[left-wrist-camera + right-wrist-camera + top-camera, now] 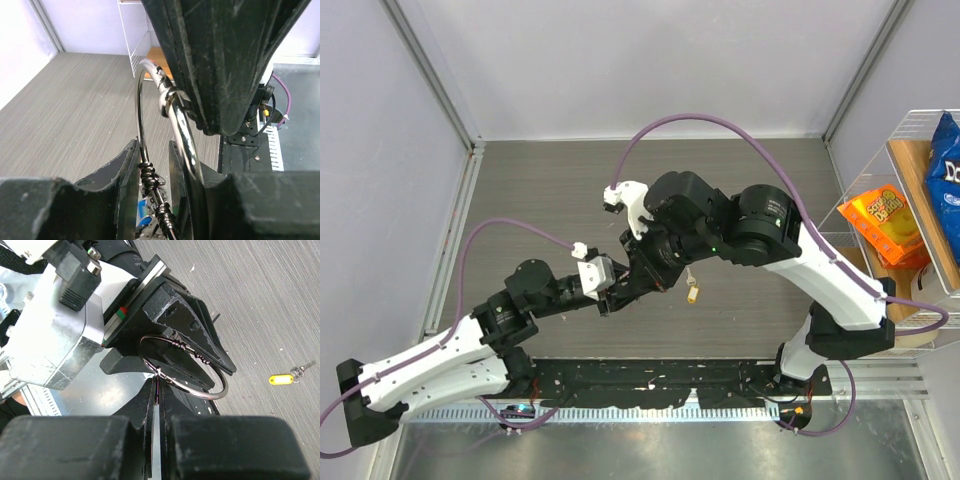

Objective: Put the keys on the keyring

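The left gripper [152, 150] is seen closest, its two dark fingers [125, 172] standing partly apart. Between them runs a twisted stretch of the keyring [202, 358], a thin silver wire loop. The pads are not closed on the wire. The keyring is held up in the air above the table [260, 300], between the two grippers near the middle of the top view.

Just to the right, the right gripper [157, 390] is met almost tip to tip with the left one. Its fingers are closed tight on a thin metal piece [158, 382] that hooks onto the ring's edge. Whether that piece is part of the ring or of a key cannot be made out.

Further right, one key [281, 379] with a yellow tag is seen lying flat on the table, apart from both grippers and not on the ring.

At the far right edge, a white wire rack [910, 150] is seen, with an orange snack bag [885, 222] and a blue one [945, 160] inside it.
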### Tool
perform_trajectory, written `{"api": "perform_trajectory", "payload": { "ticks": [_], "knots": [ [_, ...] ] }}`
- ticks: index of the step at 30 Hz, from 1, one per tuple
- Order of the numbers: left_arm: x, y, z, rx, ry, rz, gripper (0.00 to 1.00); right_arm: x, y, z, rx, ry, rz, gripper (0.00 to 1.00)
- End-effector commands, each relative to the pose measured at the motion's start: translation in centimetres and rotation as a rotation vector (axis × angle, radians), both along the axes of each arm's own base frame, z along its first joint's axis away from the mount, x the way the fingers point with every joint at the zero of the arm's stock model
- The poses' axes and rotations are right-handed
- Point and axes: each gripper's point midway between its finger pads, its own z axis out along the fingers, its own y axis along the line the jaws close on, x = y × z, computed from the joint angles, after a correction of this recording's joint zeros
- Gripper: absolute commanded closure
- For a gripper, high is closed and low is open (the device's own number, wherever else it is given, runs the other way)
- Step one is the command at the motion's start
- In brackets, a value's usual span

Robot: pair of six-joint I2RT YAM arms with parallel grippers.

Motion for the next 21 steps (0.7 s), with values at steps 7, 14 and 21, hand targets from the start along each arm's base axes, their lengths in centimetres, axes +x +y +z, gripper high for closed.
{"api": "perform_trajectory", "payload": {
  "ticks": [7, 14, 21],
  "knots": [
    [1.0, 0.4, 0.4, -0.011, -0.026, 0.055, 0.66, -1.7, -1.5, -0.8, -0.052, 0.053, 0.038, 0.94],
    [0.8, 1.1, 1.7, -0.059, -0.046, 0.068, 0.65, -2.0, -1.6, -1.8, -0.044, 0.07, 0.039, 0.94],
    [0.8, 0.9, 1.7, -0.067, -0.036, 0.062, 0.78, -2.6, -1.3, -1.6, -0.003, 0.096, 0.05, 0.94]
  ]
}}
